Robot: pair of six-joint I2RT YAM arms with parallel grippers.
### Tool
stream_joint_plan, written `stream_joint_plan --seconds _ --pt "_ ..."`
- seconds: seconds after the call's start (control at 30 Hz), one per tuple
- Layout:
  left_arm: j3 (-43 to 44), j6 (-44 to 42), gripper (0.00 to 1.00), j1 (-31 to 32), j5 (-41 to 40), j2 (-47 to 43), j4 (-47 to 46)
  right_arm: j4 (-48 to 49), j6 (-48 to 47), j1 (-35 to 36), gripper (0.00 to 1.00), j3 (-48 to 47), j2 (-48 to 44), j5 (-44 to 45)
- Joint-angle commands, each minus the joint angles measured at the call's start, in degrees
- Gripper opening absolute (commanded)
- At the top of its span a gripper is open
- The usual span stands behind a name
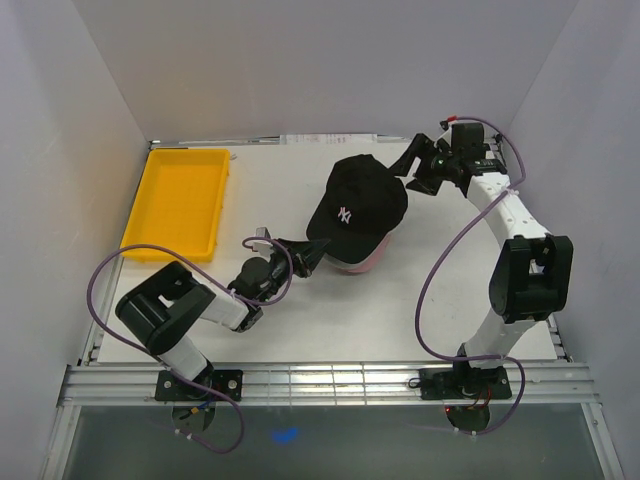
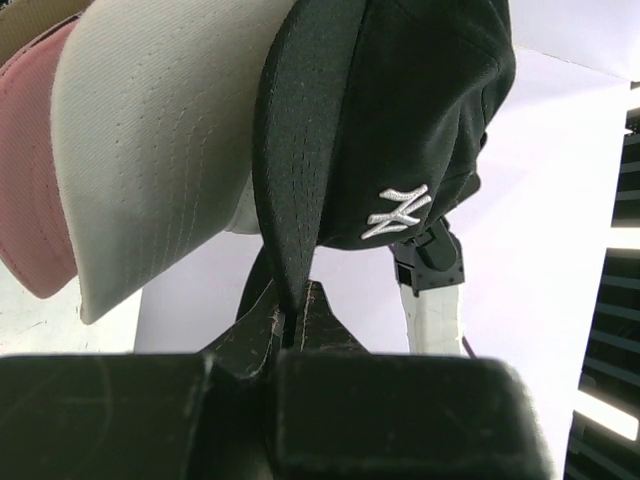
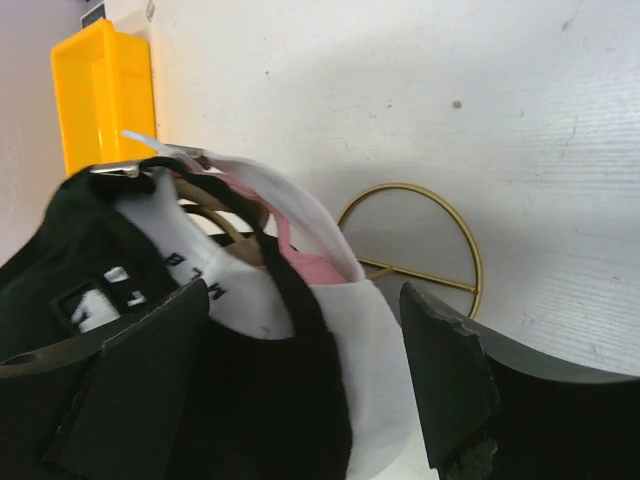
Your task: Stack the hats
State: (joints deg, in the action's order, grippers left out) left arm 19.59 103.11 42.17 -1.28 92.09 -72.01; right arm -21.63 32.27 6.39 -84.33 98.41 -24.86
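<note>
Peeking from under black cap, mere slivers of pink cap.

Black cap on top, white cap and pink cap nested beneath, brims fanned

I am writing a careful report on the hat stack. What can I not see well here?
- Top view: the black hat hides the tan hat and the wire stand; only thin edges of the white hat and the pink hat show.
- Left wrist view: the top edge cuts off the tan hat.
- Right wrist view: the black hat's back label is blurred, too close.
</note>
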Motion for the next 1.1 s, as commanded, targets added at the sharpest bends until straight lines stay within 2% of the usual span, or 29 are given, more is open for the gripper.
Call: stream_joint_plan --seconds 0.0,0.1,0.23,0.5,0.73,0.83,1.07 --pt "-0.52 -0.19 0.0 0.01 1.01 1.95 8.55 5.01 0.6 -0.07 0.82 3.82 -0.41 -2.91" --pt "-0.87 -0.1 0.0 -0.07 0.75 2.04 8.9 7.03 1.04 -0.07 0.77 7.34 -1.38 -3.26" --pt "-0.44 -0.1 0.0 0.01 0.75 1.95 9.69 8.44 1.13 -0.07 0.64 11.2 -2.69 -2.56" --pt "1.94 -0.63 0.0 -0.07 1.1 2.39 14.79 9.33 1.3 -0.07 0.54 18.5 -5.25 0.34" --pt "2.02 -0.37 0.0 -0.07 1.1 3.0 18.74 8.53 1.3 -0.07 0.44 21.84 -5.42 2.27" --pt "2.46 -0.28 0.0 -0.07 1.19 3.79 20.85 8.44 1.48 0.02 0.36 23.24 -5.34 3.06" --pt "2.11 0.07 0.0 -0.07 1.19 4.41 25.68 8.27 1.48 0.11 0.27 24.48 -4.37 3.94"
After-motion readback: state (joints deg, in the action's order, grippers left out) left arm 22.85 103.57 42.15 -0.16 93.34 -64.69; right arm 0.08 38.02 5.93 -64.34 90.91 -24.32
